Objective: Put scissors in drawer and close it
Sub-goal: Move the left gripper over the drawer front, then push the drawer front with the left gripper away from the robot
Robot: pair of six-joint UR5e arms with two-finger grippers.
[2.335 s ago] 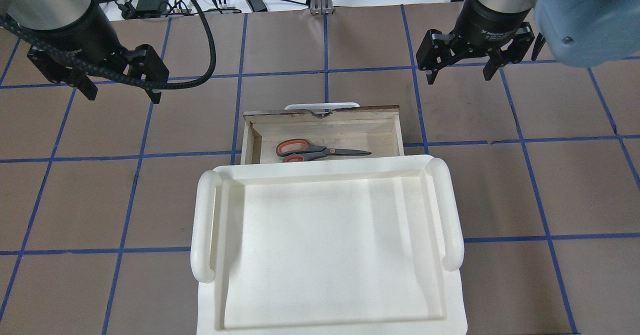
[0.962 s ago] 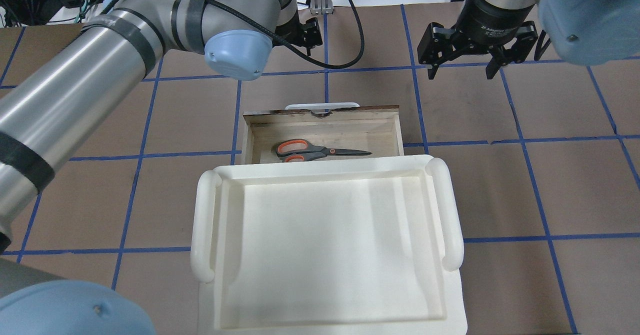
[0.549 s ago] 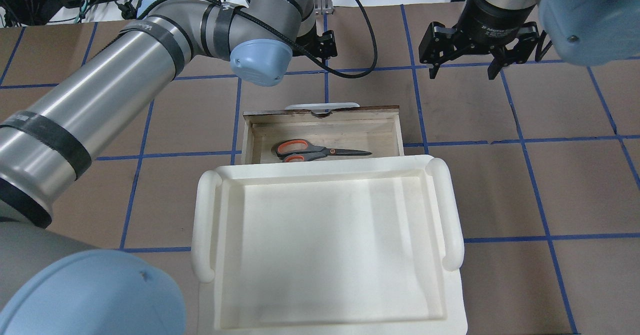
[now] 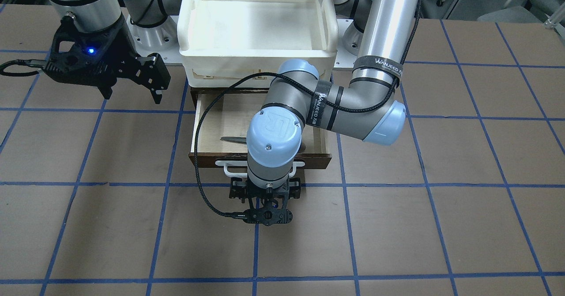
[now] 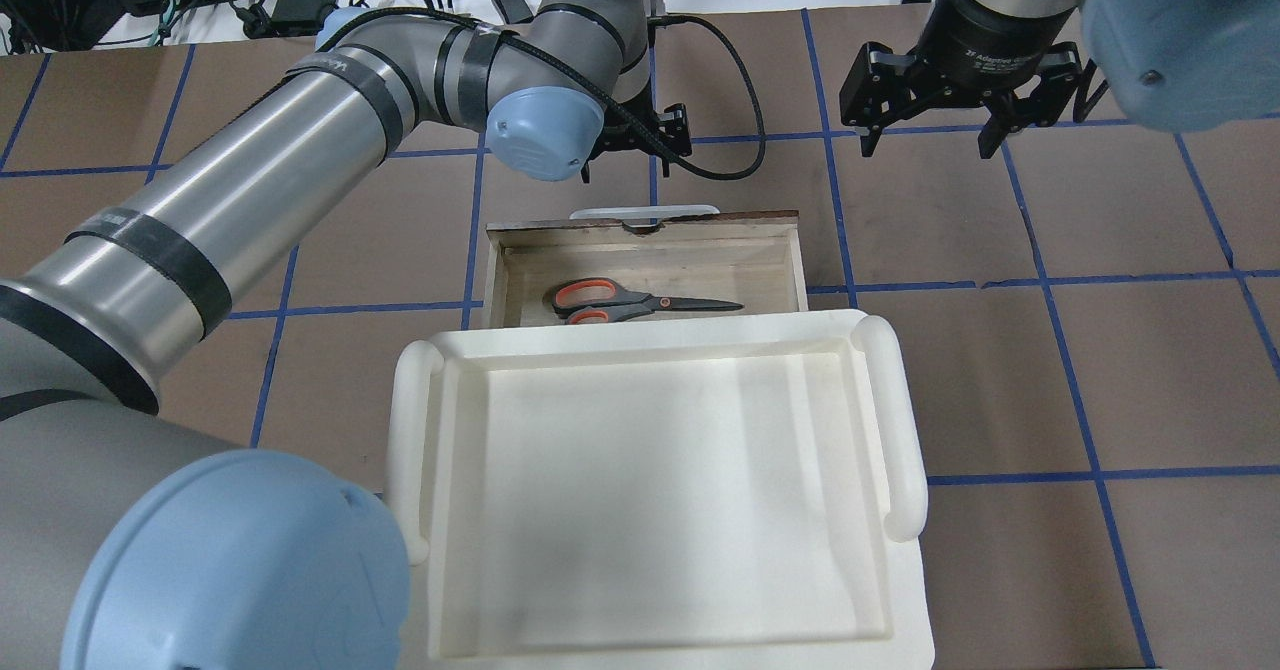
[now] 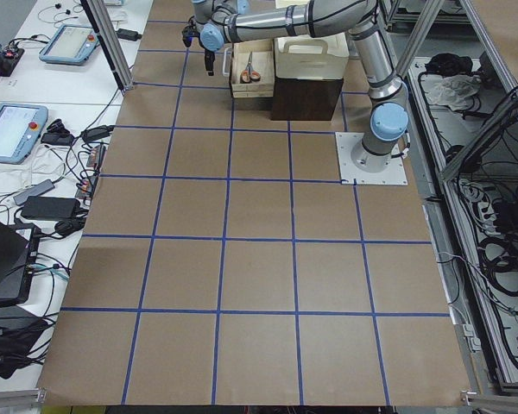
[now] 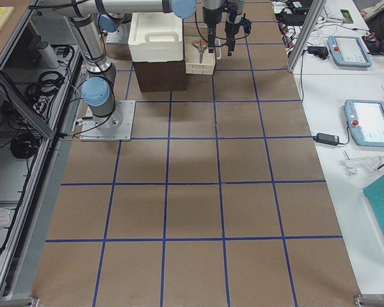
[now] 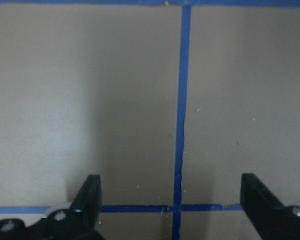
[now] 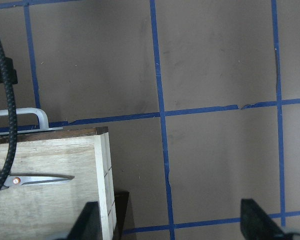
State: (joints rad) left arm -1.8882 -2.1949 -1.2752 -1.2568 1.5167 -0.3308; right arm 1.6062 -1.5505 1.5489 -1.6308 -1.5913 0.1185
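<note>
The scissors (image 5: 640, 302), with grey handles and orange-red loops, lie flat in the open drawer (image 5: 720, 262), blades pointing right. Their blade also shows in the right wrist view (image 9: 35, 178). The drawer's dark front and white bar handle (image 5: 645, 212) face away from the robot. My left gripper (image 4: 265, 194) hangs just beyond the handle, over bare table, apart from it. In the left wrist view (image 8: 171, 182) it is open and empty. My right gripper (image 5: 930, 140) is open and empty, above the table to the far right of the drawer.
A cream-white plastic bin (image 5: 415, 450) sits on the cabinet above the drawer's back and covers the drawer's rear part. The left arm's elbow (image 4: 379, 123) reaches over the drawer's side. A black cable (image 4: 198, 154) loops beside the drawer. The brown mat carries blue tape lines.
My left arm has swung from the far left across to the space just beyond the drawer's handle. The right gripper has barely moved. The scissors and drawer have not moved.
</note>
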